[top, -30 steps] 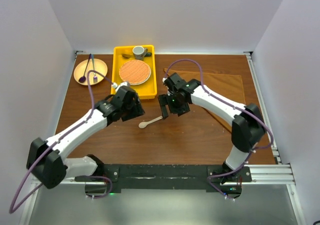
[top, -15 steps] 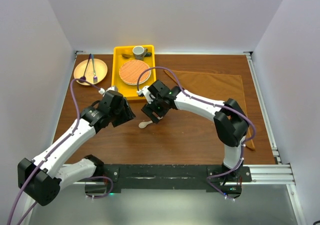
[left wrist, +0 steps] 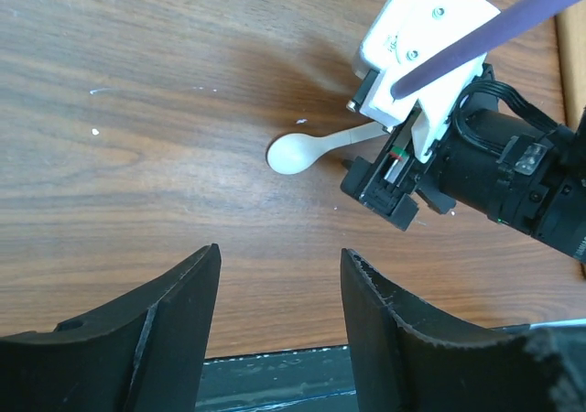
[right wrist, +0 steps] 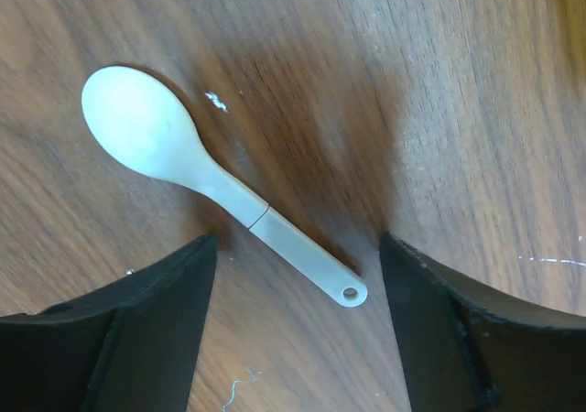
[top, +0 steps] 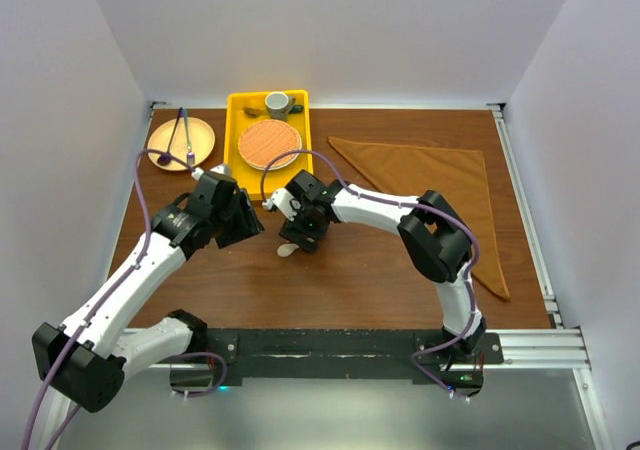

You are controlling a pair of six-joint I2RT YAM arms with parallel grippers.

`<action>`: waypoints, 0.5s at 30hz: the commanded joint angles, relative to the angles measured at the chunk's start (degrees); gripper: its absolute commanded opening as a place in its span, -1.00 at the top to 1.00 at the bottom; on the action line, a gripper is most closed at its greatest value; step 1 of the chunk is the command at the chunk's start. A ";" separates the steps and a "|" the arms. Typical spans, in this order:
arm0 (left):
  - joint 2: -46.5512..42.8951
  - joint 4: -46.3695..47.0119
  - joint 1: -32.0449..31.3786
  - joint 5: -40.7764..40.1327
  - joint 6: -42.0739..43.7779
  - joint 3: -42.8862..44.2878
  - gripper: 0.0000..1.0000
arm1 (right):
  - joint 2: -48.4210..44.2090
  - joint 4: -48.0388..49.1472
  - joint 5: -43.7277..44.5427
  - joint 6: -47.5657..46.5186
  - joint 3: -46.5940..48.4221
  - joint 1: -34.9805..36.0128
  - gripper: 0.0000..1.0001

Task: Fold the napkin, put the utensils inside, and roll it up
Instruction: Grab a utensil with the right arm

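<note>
Reaching in from five o'clock with the right arm (top: 385,208), folded sharply at the elbow, right gripper (top: 298,240) pointing down, jaws spread wide. Stretching in from seven o'clock with the left arm (top: 130,280), left gripper (top: 246,228) close at nine o'clock of the right one, jaws parted too.

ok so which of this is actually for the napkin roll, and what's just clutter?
For the job: rust-brown napkin, cream spoon.
Lying about: yellow tray, orange woven mat, grey cup, wooden plate, purple spoon, dark fork.
</note>
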 commanded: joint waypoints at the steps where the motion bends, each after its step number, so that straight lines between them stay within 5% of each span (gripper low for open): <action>1: -0.09 -0.38 1.30 1.04 3.05 2.24 -0.19 | 0.18 0.35 -1.41 0.14 -0.45 1.10 -0.41; 6: -0.27 -0.11 2.88 2.01 3.76 1.79 -0.19 | 0.26 -1.06 3.69 5.41 -3.62 2.60 -0.05; 7: -0.27 0.06 3.49 2.36 4.02 1.79 -0.19 | 0.35 -1.50 4.65 6.20 -3.88 2.69 0.28; 13: 0.96 1.29 6.13 6.40 4.29 3.99 -0.22 | -2.54 -0.01 4.49 12.00 -6.08 4.01 0.70; 15: 1.84 1.30 6.66 7.72 3.59 4.69 -0.25 | -4.56 0.26 2.65 14.81 -6.70 4.10 1.00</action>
